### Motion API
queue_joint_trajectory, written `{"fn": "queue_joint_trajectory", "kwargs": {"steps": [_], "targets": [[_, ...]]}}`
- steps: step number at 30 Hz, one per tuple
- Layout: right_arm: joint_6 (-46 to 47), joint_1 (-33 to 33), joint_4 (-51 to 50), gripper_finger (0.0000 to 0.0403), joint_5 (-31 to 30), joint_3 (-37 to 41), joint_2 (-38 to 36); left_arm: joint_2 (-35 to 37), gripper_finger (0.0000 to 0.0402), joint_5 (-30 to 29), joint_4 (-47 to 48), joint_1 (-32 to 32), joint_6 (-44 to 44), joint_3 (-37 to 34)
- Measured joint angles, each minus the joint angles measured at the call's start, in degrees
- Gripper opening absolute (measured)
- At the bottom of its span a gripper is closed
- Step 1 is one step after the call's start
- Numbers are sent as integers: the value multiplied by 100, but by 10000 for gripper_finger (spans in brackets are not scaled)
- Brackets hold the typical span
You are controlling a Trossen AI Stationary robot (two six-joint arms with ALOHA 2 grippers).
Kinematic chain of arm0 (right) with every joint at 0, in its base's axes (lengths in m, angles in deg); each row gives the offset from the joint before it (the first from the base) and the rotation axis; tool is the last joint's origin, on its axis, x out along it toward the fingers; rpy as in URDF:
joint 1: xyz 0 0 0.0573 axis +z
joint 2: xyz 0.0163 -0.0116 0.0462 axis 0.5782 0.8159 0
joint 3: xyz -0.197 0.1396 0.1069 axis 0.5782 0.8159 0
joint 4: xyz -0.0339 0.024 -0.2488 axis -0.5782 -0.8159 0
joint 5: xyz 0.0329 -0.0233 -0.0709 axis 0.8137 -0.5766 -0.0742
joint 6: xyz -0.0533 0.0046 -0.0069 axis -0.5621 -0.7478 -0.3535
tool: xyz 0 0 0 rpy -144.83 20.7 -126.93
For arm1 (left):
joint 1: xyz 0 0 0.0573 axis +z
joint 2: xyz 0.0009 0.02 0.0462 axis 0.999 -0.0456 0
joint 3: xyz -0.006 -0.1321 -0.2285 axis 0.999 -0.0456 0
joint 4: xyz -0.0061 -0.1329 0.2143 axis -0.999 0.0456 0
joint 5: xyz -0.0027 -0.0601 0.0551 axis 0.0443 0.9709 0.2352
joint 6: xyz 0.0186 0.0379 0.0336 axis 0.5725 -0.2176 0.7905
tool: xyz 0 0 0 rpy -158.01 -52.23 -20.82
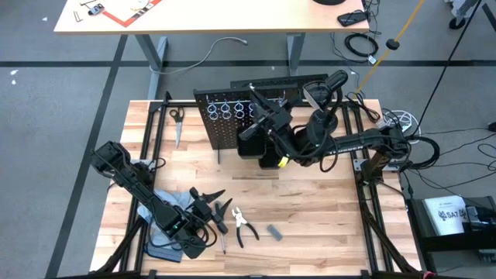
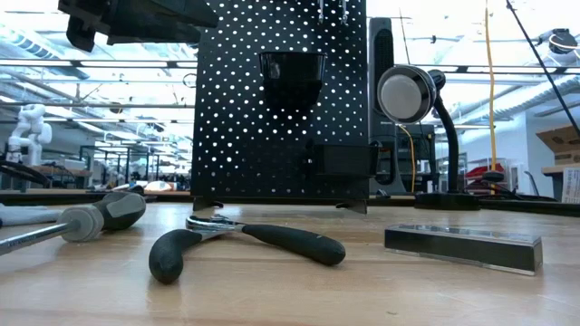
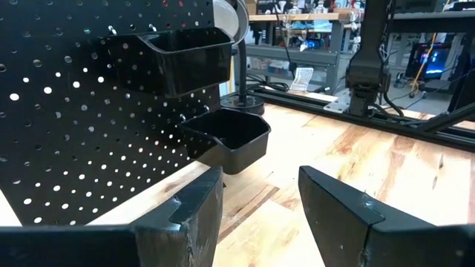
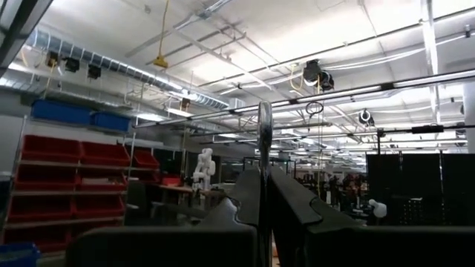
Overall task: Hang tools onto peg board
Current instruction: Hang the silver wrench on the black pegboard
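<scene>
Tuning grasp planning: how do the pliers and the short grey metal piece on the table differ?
The pliers have two curved dark handles, splayed apart, and a silver head. The grey metal piece is a plain straight bar, one colour, with no handle. In the high view the pliers are the longer of the two. Both lie flat on the wooden table, apart from each other, not yet hung, with no gripper on them.

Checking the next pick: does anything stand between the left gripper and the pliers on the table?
Nothing upright. The open left gripper is near the pliers; only the screwdriver lies flat on the table between them.
</scene>
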Motion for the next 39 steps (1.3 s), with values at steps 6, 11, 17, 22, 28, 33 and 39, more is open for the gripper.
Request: {"fn": "queue_joint_trajectory", "kwargs": {"steps": [6,11,17,22,28,33,39], "targets": [[-60,-78,-244,4,36,-1,17,0,187,0,-2,0,0,0],[-168,-96,-353,4,32,0,24,0,187,-2,-1,0,2,0],[-206,-118,-641,5,-18,1,24,0,187,-2,-1,0,2,0],[-164,-115,-783,4,-42,-1,24,2,187,-4,-288,0,6,4],[-310,-98,-977,4,-244,-1,24,2,187,-4,-390,2,9,4],[-431,-72,-1073,4,-311,-1,24,4,187,-7,-391,24,9,4],[-461,-59,-1118,4,-455,-1,24,4,187,-7,-389,24,12,4]]}}
